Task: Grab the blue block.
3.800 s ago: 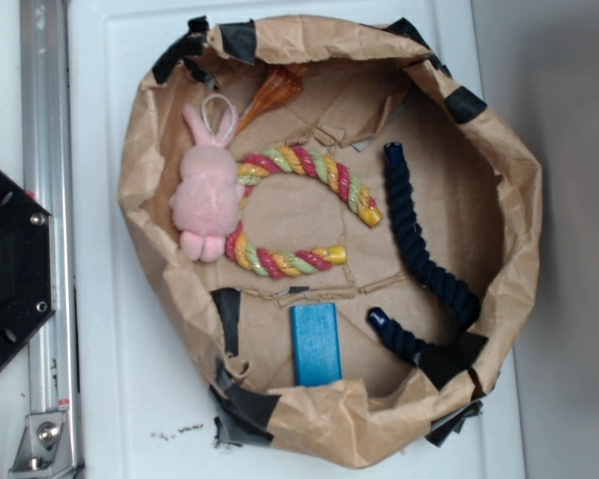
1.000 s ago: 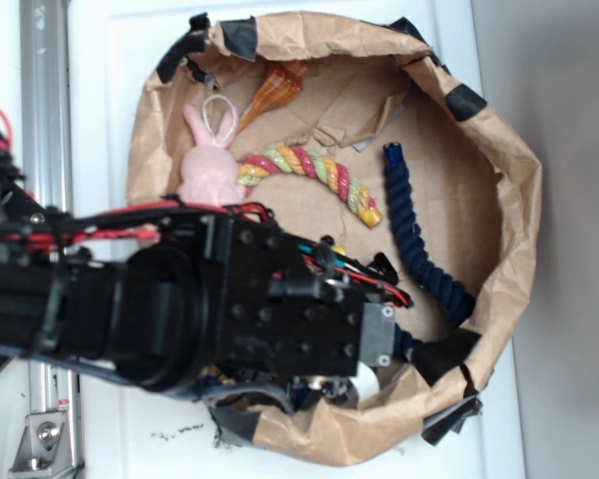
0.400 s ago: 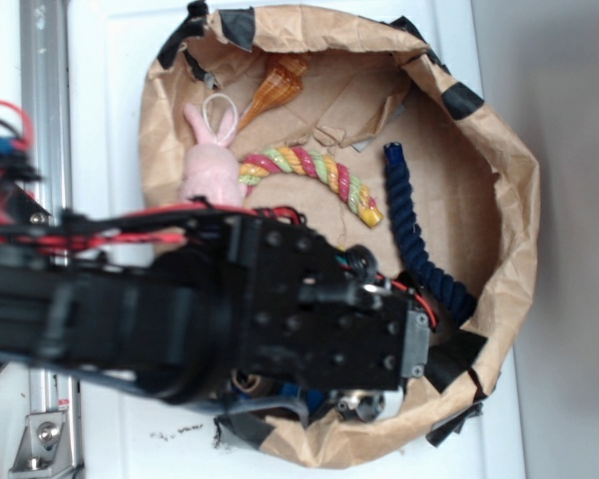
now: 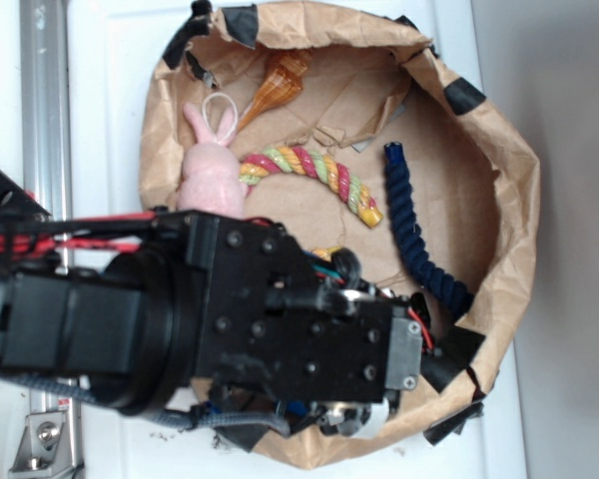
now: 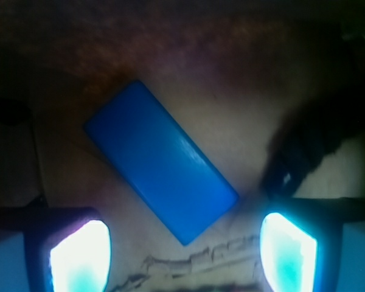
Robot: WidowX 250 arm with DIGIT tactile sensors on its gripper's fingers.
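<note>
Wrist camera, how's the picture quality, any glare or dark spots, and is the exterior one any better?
Wrist view: dim and murky, corners nearly black; the blue block is clear enough, but the tool pads blow out to glowing cyan-white. Exterior view: bright, even light, yet the close arm looms soft and blurred, hiding the block; paper basket rim sharp.

The black arm (image 4: 180, 319) is reaching in from the left, its wrist pointing downward. The gripper (image 5: 182, 249) is holding its jaws wide apart (both fingertips (image 5: 79, 255) are glowing pale at the frame's bottom), gripping nothing between them.
</note>
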